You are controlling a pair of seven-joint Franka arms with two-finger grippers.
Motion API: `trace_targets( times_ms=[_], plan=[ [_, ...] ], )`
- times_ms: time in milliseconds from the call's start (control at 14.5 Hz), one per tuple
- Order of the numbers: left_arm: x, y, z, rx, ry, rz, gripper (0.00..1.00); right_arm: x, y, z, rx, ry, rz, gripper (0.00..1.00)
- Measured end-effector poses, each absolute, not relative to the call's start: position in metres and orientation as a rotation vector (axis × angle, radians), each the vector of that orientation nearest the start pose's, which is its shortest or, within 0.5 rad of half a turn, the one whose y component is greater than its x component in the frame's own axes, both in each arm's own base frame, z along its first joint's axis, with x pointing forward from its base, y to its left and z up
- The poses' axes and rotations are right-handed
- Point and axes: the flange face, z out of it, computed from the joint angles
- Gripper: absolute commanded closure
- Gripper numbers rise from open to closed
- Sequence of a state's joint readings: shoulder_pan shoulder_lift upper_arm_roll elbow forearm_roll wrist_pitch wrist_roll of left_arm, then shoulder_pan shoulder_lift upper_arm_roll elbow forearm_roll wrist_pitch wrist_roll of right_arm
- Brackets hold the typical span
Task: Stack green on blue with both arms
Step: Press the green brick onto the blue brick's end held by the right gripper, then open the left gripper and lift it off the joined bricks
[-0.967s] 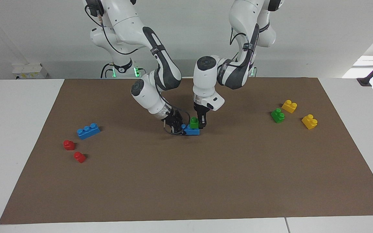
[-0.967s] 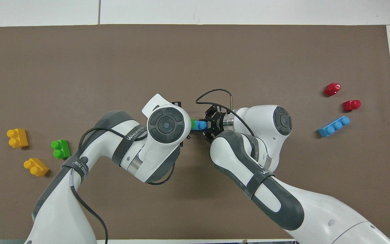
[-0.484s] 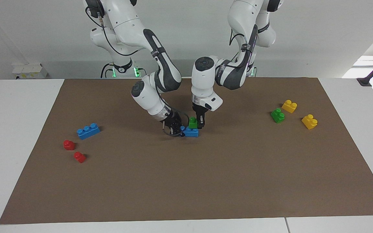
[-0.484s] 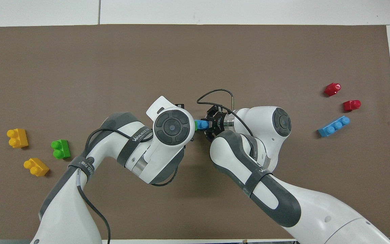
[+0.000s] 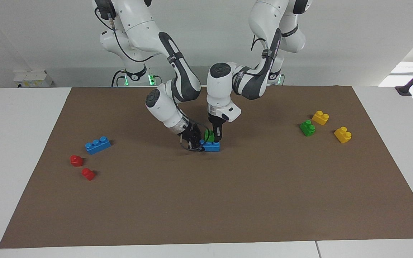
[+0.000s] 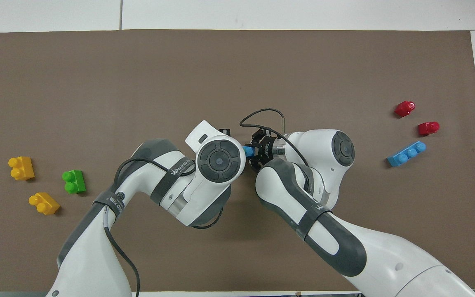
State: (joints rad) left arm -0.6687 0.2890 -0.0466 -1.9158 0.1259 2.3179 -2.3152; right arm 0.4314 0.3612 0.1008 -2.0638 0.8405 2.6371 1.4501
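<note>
Facing view: mid-mat, the left gripper (image 5: 216,135) clamps a green brick (image 5: 209,135) sitting on a blue brick (image 5: 212,146), which the right gripper (image 5: 193,140) grips at 1 end. Overhead view: the left arm (image 6: 217,159) covers the green brick; only the blue brick's (image 6: 248,151) end shows.

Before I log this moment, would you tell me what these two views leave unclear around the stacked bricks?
- Green brick: overhead view, fully hidden under the left arm's wrist.
- Blue brick: overhead view, only one end shows.
- Whether the green brick is fully seated: facing view, the left gripper covers part of it.
- Right gripper: fingertips too small to read.
</note>
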Motion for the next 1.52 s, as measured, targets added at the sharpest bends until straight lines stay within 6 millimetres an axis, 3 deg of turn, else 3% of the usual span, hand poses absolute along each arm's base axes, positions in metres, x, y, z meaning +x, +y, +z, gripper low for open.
trace_targets(
  times_ms=[898, 967, 1313, 1520],
  plan=[
    [0.484, -0.408, 0.336, -2.381, -2.205, -0.206, 1.00, 0.531, 0.290, 0.273, -1.828, 1.950, 0.433, 1.00],
    [0.483, -0.410, 0.336, -2.394, -2.187, -0.224, 0.01, 0.531, 0.290, 0.273, -1.828, 1.950, 0.432, 1.00],
    [0.483, -0.409, 0.322, -2.440, -2.088, -0.297, 0.00, 0.531, 0.290, 0.273, -1.827, 1.951, 0.431, 1.00],
    [0.489, -0.405, 0.328, -2.448, -2.090, -0.305, 0.00, 0.531, 0.290, 0.273, -1.826, 1.951, 0.431, 1.00]
  ],
)
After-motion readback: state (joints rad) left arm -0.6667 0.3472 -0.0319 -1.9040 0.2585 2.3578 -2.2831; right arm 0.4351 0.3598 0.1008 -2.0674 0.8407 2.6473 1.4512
